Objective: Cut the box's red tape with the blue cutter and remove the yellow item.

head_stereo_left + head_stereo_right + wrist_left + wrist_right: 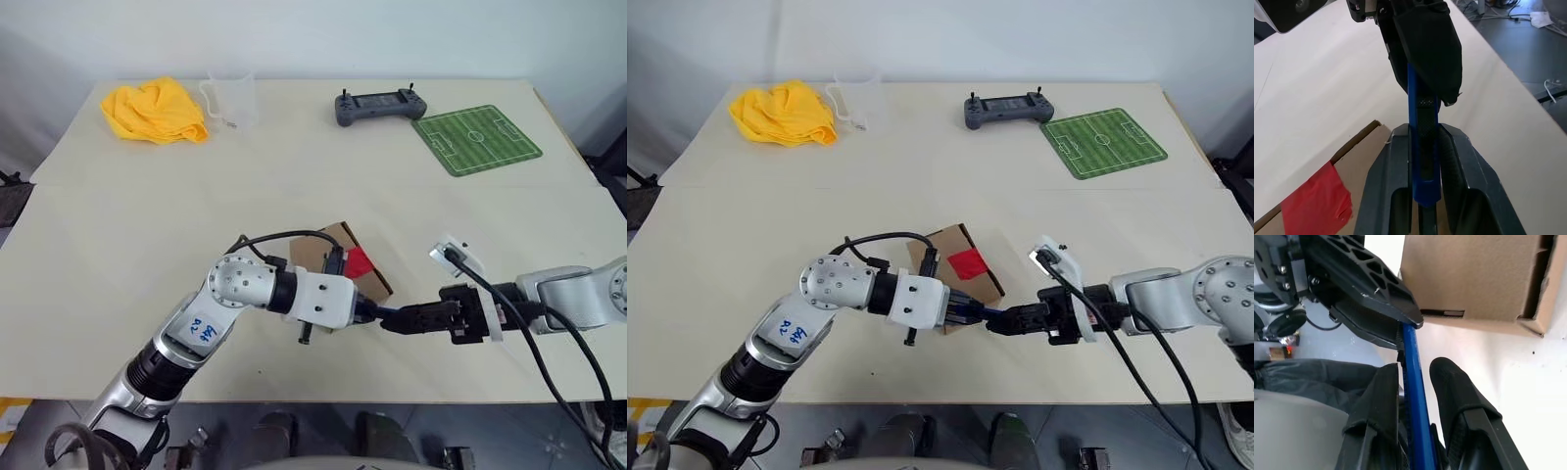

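Blue plastic runs between the two grippers: the blue cutter [1422, 142] is pinched at one end by the left gripper [1422, 161] and the right gripper's black fingers stand part open around the other, not yet closed on its slim body. In the head views the two arms reach toward each other low over the near part of the table [294, 176], the left forearm angled in from the left with its wrist pointing right, the right forearm lying nearly level from the right edge with its wrist pointing left, so the grippers meet tip to tip just in front of the box [960, 269].

The box sits on the table right behind the left wrist, a brown cardboard carton turned at a slant, with the red tape [968, 262] on its upper face. The left wrist view shows the tape's frayed edge beside the carton's flap and the cutter's dark textured grip section. The right wrist view shows a side of the carton with a slot tab. Whether the blade is out I cannot tell.

Only the head views take in the far side of the table: a yellow cloth [157, 111], a clear plastic cup [231, 98], a grey handheld controller [380, 105] and a green pitch mat [476, 139].
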